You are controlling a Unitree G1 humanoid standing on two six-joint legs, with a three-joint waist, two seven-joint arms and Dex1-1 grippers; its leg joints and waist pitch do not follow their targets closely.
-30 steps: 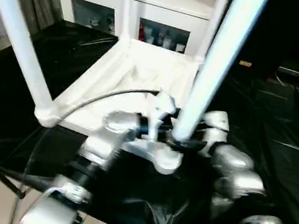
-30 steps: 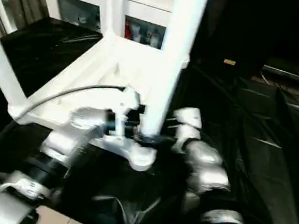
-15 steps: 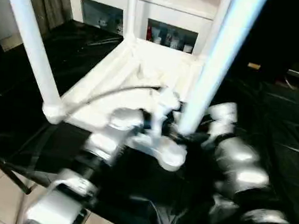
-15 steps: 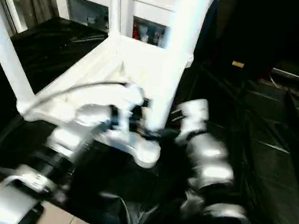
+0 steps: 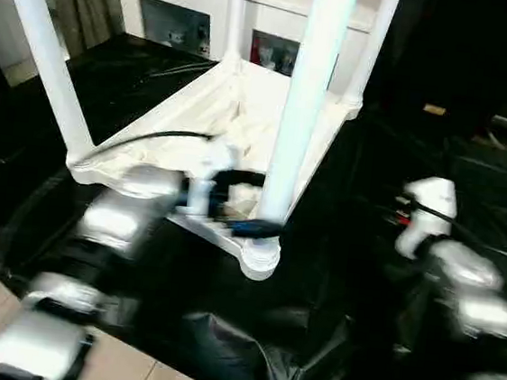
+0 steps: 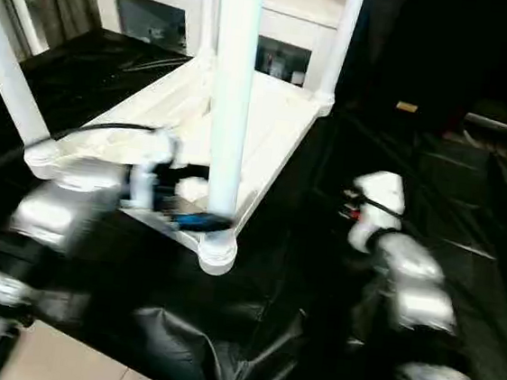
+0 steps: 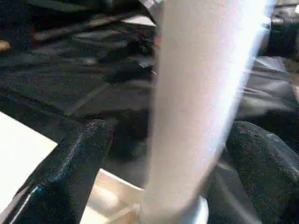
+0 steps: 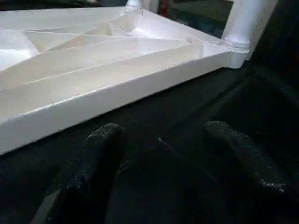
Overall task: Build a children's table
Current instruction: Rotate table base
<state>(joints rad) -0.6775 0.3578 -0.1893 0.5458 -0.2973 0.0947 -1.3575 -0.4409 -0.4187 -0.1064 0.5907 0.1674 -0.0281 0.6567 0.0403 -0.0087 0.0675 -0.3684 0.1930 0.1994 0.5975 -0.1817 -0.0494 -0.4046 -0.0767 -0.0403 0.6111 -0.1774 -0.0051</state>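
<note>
Tabletop (image 5: 243, 116) lies upside down on the black-sheeted counter (image 5: 379, 285), ribbed underside up, so the corner sockets face upward to take the legs. All four legs stand upright in their corners: near leg (image 5: 304, 95) in the near socket (image 5: 260, 256), left leg (image 5: 42, 45) at the left corner, two far legs (image 5: 235, 16) toward the white cabinet (image 5: 177, 14). Judgement: the fitting stage looks close to done; what may be left is checking each leg is seated, then turning the table over.

Left claw (image 7: 159, 154) sits at the foot of the near leg, one black finger (image 7: 70, 163) on either side of the shaft. The jaws stand wide, with a gap showing between finger and leg on the one side; the other side is too blurred to tell. So it straddles the leg and does not clamp it. Placement low by the socket makes sense: steadying there keeps the leg from tilting out.

Right claw (image 8: 163, 158) is well apart to the right, low over the sheet, jaws partly open and empty. It faces the tabletop's side wall (image 8: 117, 93), with a corner leg (image 8: 247, 21) beyond.

Risk, as a guess: any sideways knock at the near leg could lever it in its socket.
</note>
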